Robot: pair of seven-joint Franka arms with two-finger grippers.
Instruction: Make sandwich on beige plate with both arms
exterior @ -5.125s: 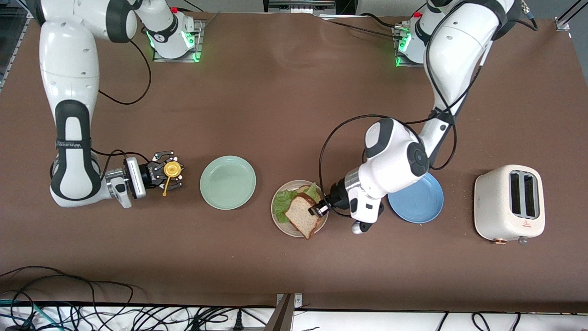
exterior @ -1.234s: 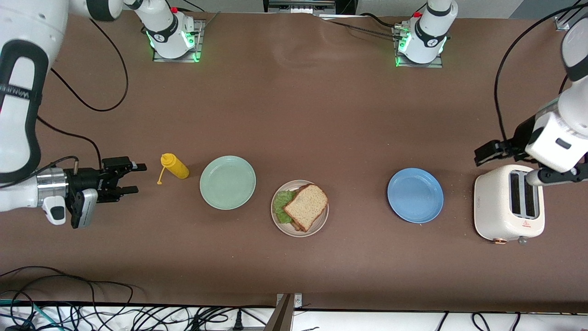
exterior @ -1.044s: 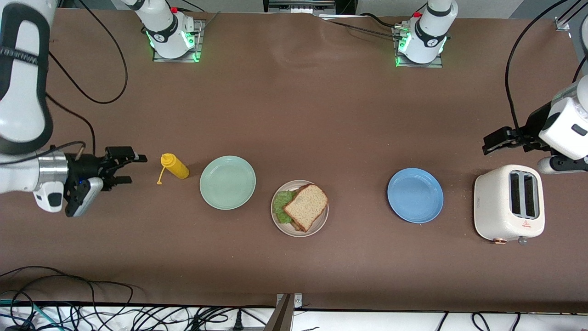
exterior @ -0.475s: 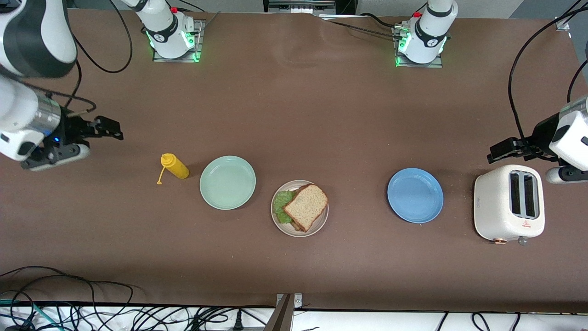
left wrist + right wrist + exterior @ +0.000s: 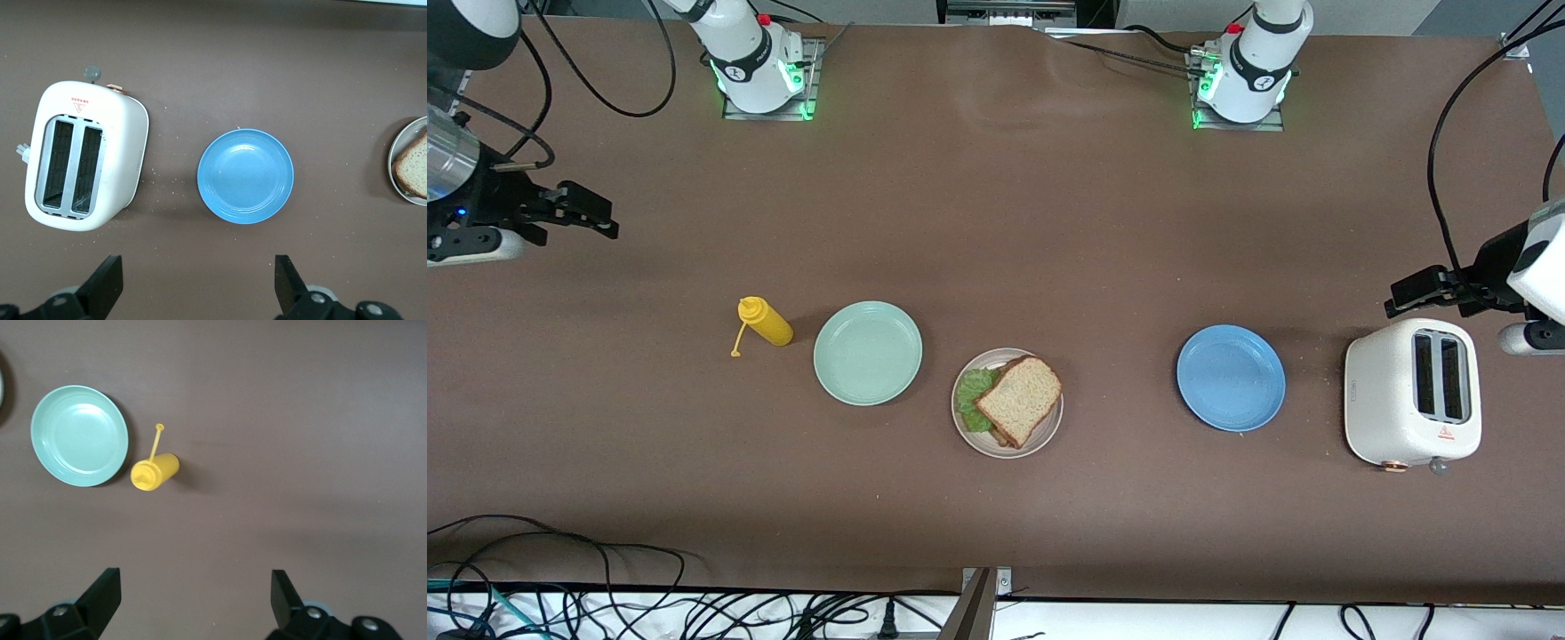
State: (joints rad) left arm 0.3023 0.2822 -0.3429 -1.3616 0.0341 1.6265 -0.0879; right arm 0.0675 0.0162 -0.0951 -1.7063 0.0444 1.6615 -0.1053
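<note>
I see the sandwich [image 5: 1017, 401] sitting on the beige plate [image 5: 1049, 434] in the middle of the bench [image 5: 996, 222], its top slice of speckled bread covering most of the plate and a green lettuce leaf [image 5: 970, 396] sticking out from under it on the side toward the right arm's end. The mint-green plate [image 5: 868, 353] lies just beside the beige one toward the right arm's end, and a yellow squeeze bottle [image 5: 765, 322] lies near that plate, its cap hanging off on a tether. Toward the left arm's end the blue plate [image 5: 1231, 378] sits bare, with a white two-slot toaster [image 5: 1412, 394] beside it. My left claw [image 5: 1414, 292] is up in the air over the bench by the toaster, released and holding nothing; its wrist view shows both fingers [image 5: 107, 283] spread wide. My right claw [image 5: 591, 212] hangs over bare bench at the right arm's end, well apart from the bottle, likewise released and empty.
</note>
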